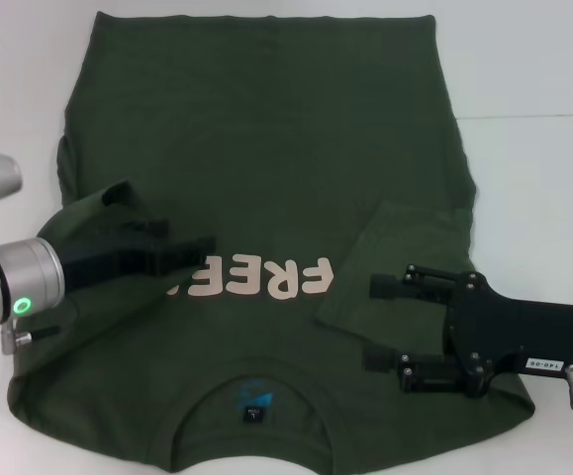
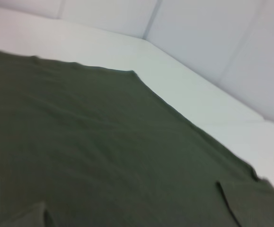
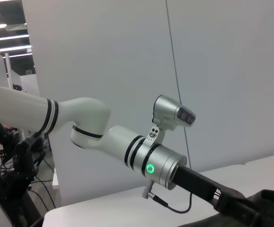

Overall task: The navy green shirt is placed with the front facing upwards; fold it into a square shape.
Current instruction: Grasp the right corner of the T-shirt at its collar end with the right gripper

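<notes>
The navy green shirt (image 1: pixel 266 198) is the only garment I see, lying front up on the white table (image 1: pixel 543 168), collar toward the robot and hem at the far edge, so its long axis runs away from me. From the head camera I count two grippers: the left gripper (image 1: pixel 192 259) hovers open at the left sleeve, near the "FREE" lettering (image 1: pixel 256 279); the right gripper (image 1: pixel 380 322) hovers with fingers spread beside the right sleeve, already folded inward. My left wrist camera shows only shirt cloth (image 2: pixel 89 151) on the table. My right wrist camera shows the left arm (image 3: pixel 127 146) reaching into dark fabric.
</notes>
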